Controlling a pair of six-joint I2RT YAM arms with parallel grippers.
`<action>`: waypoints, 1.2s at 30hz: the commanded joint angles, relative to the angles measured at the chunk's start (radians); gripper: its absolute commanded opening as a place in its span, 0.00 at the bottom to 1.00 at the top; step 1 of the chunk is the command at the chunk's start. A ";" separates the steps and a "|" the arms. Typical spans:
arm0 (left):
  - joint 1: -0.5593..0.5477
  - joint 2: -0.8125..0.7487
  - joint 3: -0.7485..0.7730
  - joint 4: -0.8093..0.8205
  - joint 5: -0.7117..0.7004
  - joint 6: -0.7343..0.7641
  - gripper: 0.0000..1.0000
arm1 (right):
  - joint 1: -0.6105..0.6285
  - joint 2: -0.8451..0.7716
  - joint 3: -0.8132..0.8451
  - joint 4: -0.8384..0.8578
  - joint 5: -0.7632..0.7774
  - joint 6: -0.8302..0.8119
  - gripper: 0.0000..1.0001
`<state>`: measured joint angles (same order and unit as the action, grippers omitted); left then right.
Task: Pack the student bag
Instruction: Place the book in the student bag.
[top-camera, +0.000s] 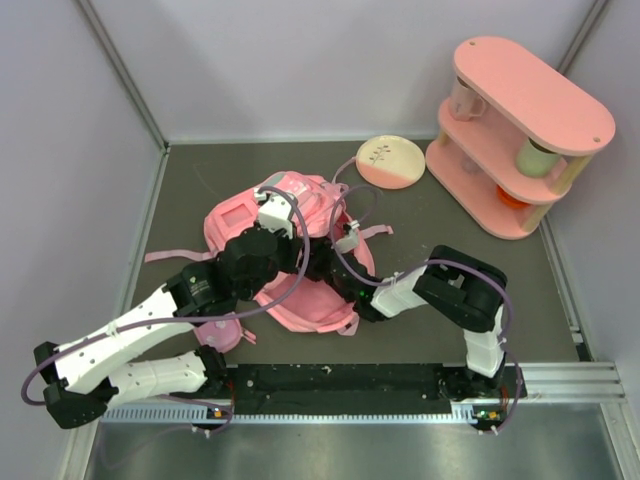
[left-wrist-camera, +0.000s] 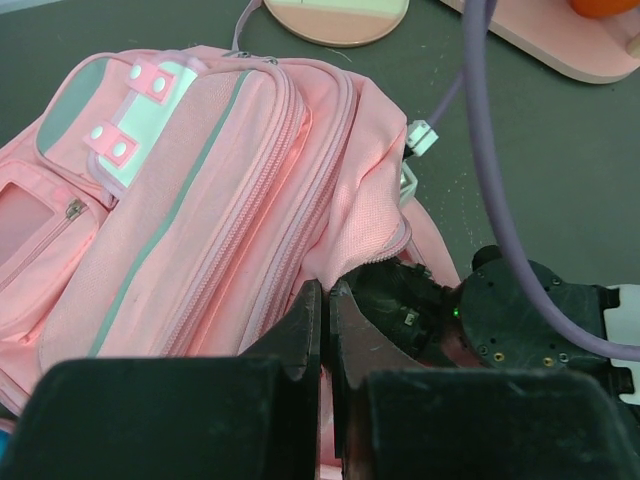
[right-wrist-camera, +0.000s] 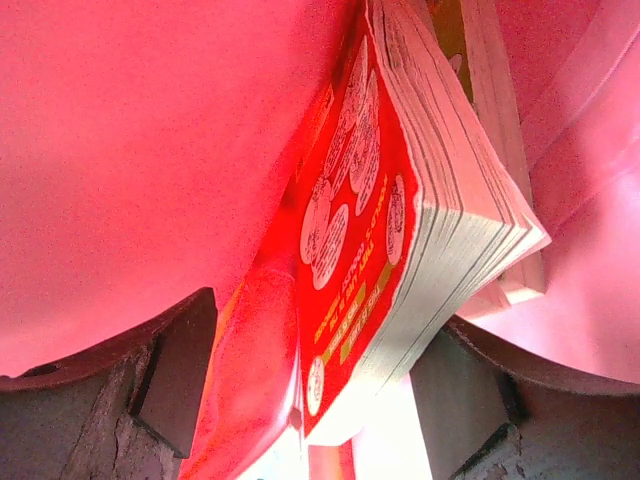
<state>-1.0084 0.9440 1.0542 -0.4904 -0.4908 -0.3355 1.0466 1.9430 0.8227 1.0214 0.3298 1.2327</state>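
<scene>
The student bag (top-camera: 300, 205), a pink backpack with a white-and-mint patch (left-wrist-camera: 135, 110) and a grey stripe, lies mid-table. My left gripper (left-wrist-camera: 325, 300) is shut on the pink fabric at the edge of the bag's (left-wrist-camera: 230, 200) opening, next to the right arm's black wrist (left-wrist-camera: 520, 320). My right gripper (right-wrist-camera: 320, 385) is inside the bag and open. A red-covered book (right-wrist-camera: 370, 220) with white page edges stands between its pads, and a paler book (right-wrist-camera: 500, 150) lies behind it. Pink lining fills the rest of that view. From above, the right fingers are hidden.
A pink two-tier shelf (top-camera: 520, 130) with cups and an orange item stands at the back right. A cream-and-pink plate (top-camera: 390, 160) lies behind the bag. A small pink pouch (top-camera: 220, 335) sits by the left arm. Grey walls close the left and back.
</scene>
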 joint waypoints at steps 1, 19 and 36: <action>0.002 -0.048 0.001 0.113 -0.034 -0.011 0.00 | 0.007 -0.076 -0.059 -0.044 0.047 -0.016 0.73; 0.005 -0.057 -0.005 0.112 0.006 -0.034 0.00 | 0.018 -0.093 0.013 -0.101 0.115 0.007 0.00; 0.005 -0.076 -0.034 0.105 0.046 -0.046 0.00 | 0.041 -0.064 -0.014 -0.149 0.049 -0.018 0.65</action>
<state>-1.0031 0.8955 1.0145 -0.4934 -0.4412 -0.3683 1.0744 1.9324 0.8825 0.8555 0.3843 1.2591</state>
